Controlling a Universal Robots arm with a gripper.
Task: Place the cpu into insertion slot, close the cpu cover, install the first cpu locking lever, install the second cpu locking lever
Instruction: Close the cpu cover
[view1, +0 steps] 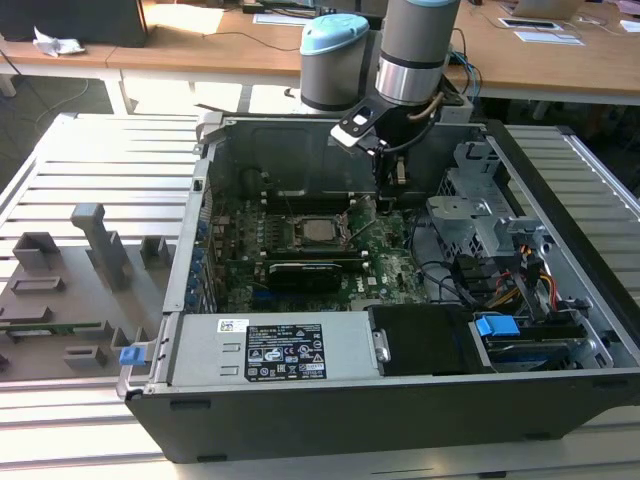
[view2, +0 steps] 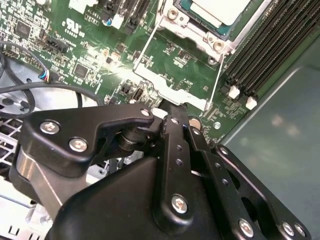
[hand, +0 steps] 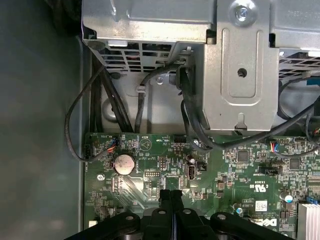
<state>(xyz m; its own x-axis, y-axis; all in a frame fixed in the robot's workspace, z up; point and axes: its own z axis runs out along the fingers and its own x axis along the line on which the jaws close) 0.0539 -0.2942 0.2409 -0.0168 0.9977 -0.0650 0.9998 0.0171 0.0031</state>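
The cpu (view1: 320, 232) lies flat in its socket on the green motherboard, its dull silver top (view2: 220, 10) facing up. The cpu cover (view2: 197, 32), a silvery frame, stands open, swung away from it. Thin wire levers (view2: 144, 47) run along the socket's sides; whether they are latched I cannot tell. My gripper (view1: 388, 200) hangs inside the case to the exterior view's right of the socket. Its black fingers (hand: 164, 197) are pressed together just above the board, and the gripper (view2: 172, 106) ends close to the silver plate at the socket's edge. I see nothing held between the fingers.
A long black card (view1: 310, 270) sits in front of the socket. The grey drive cage (hand: 240, 75) and black cables (hand: 190, 125) crowd the gripper's side. Memory slots (view2: 270, 50) flank the socket. The power supply (view1: 270, 350) and the case walls (view1: 200, 190) close the space in.
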